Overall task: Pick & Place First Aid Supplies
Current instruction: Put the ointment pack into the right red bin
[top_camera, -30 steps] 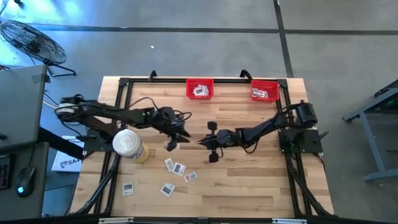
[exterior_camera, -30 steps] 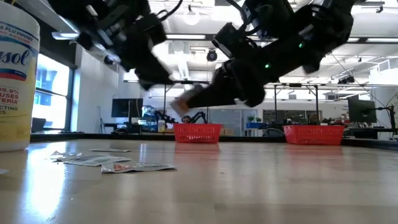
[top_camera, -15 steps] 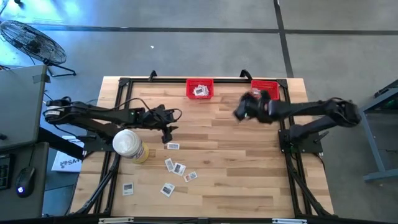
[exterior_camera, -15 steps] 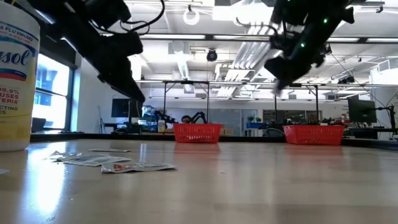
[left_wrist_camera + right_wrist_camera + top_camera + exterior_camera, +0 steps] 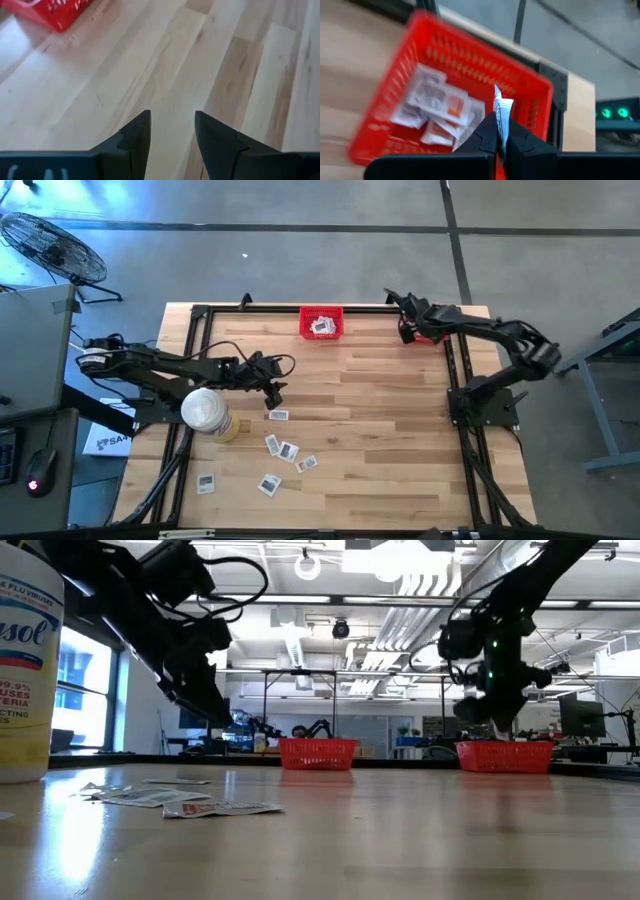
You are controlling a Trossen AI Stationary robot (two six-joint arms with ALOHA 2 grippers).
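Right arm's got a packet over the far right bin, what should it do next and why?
Probably open the jaws and drop it. The right gripper pinches a white packet directly above the red bin, which already holds several packets, so release looks due.

A white wipes canister (image 5: pixel 207 413) stands on the wooden table (image 5: pixel 380 440), near its left edge.

High view: overhead, straight down on whole table (image 5: pixel 400 440). Low view: tabletop height, facing far edge; both share the two red bins (image 5: pixel 318 753). Wrist views: close, angled down.
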